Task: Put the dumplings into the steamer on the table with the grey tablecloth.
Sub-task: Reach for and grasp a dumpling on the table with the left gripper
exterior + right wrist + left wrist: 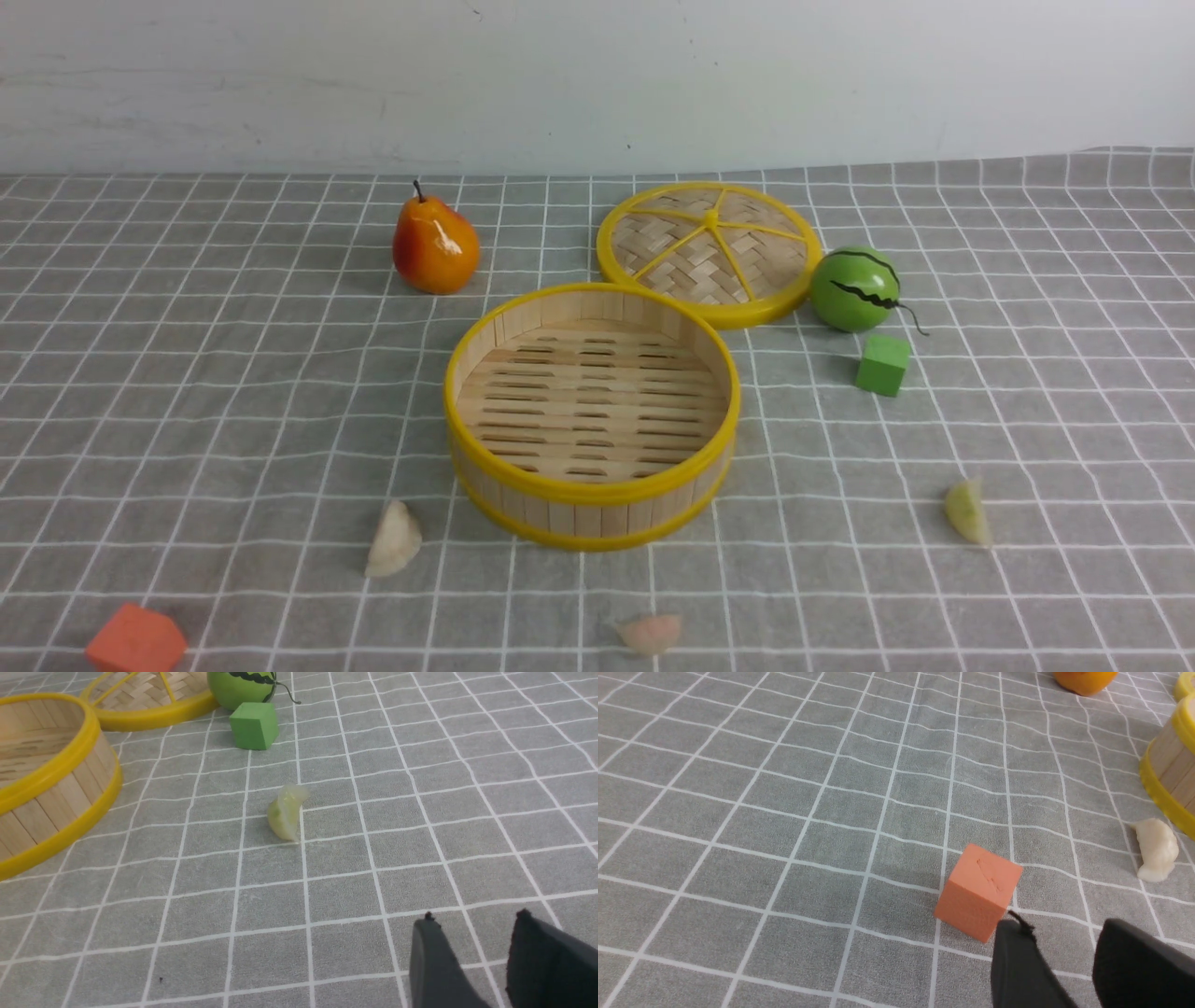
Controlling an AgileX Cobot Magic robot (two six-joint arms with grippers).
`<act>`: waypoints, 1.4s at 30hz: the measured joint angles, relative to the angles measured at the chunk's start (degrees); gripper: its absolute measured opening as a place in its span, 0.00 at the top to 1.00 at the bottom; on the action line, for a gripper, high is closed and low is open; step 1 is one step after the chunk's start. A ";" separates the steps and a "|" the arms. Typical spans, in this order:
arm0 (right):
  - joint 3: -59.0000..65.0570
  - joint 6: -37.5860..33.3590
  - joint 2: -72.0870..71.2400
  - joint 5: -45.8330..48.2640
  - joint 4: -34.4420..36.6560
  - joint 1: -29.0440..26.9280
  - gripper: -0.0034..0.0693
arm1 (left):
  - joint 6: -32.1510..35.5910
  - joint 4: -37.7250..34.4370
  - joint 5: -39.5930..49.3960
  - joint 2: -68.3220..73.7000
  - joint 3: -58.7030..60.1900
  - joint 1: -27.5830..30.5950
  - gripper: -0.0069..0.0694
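The empty bamboo steamer [592, 485] stands mid-table on the grey tablecloth [233, 392]. The whitish dumpling [393, 539] lies at its front left, the pinkish dumpling [651, 633] in front of it, and the pale yellow-green dumpling [967, 511] to its right. Neither gripper shows in the front view. My left gripper [1062, 926] is open and empty beside the orange block [978, 891]; the whitish dumpling [1155, 849] lies ahead near the steamer wall [1174, 765]. My right gripper [474, 919] is open and empty, short of the yellow-green dumpling [286, 812]; the steamer [60, 793] is to the left of it.
A pear [435, 245] stands behind the steamer to the left. The flat woven lid [709, 250], a toy watermelon [854, 289] and a green cube [882, 364] are at the back right. The orange block [135, 642] sits at the front left edge.
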 joint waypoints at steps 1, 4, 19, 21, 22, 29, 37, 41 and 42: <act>0.00 0.00 0.00 -0.05 -0.82 0.00 0.62 | 0.00 0.00 0.00 0.00 0.00 0.00 0.60; 0.00 0.00 0.00 -0.12 -2.29 0.00 0.62 | 0.00 0.00 0.00 0.00 0.00 0.00 0.60; 0.00 0.00 0.00 -0.17 -4.02 0.00 0.62 | 0.00 0.00 0.00 0.00 0.00 0.00 0.60; 0.00 0.00 0.00 -0.17 -4.02 0.00 0.62 | 0.00 0.32 0.00 0.00 0.00 0.00 0.60; 0.00 0.00 0.00 -0.17 -4.02 0.00 0.62 | 0.00 0.54 0.00 0.00 0.00 0.00 0.60; 0.00 0.00 0.00 -0.17 -0.61 0.00 0.62 | -0.32 0.51 -1.68 0.00 0.00 0.00 0.60; 0.35 10.04 0.00 0.71 36.40 0.00 0.62 | -18.14 -31.41 -13.57 0.00 0.00 0.00 0.60; 0.54 13.08 0.00 0.63 50.18 0.00 0.62 | -25.87 -48.67 -16.90 0.00 0.00 0.00 0.60; 0.54 13.07 0.00 0.55 51.69 0.00 0.62 | -26.03 -51.65 -17.28 0.00 0.00 0.00 0.60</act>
